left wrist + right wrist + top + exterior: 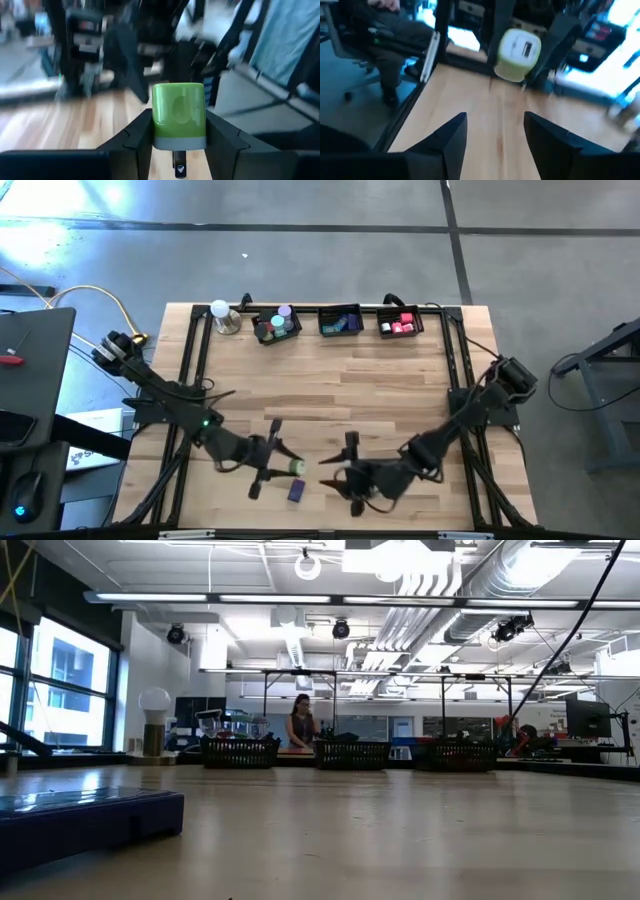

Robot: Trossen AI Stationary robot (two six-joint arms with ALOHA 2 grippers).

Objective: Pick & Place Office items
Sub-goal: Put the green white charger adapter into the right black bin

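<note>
A small green cylinder with a grey end (pixel 178 112) sits between the fingers of my left gripper (pixel 179 131), above the table's near middle (pixel 297 467). The right wrist view shows the same piece end-on (pixel 519 47). My right gripper (pixel 494 134) stands open just to its right (pixel 335 475), facing it, with only bare wood between its fingers. A purple-blue block (pixel 296 491) lies flat on the table below the green piece; the low view shows it at near left (pixel 85 818). My left gripper pinches the green cylinder by its two opposite sides (pixel 158 125) between its two fingers. The fingers come about level from the table's left. The piece is lifted clear of the table, its grey end (pixel 179 143) toward my right gripper.
Three black trays (pixel 277 326) (pixel 340 321) (pixel 400 323) holding small coloured items stand along the far edge, with a white ball on a metal base (pixel 224 316) to their left. A black frame (pixel 190 370) runs around the table. Bare wood lies between the trays and the grippers.
</note>
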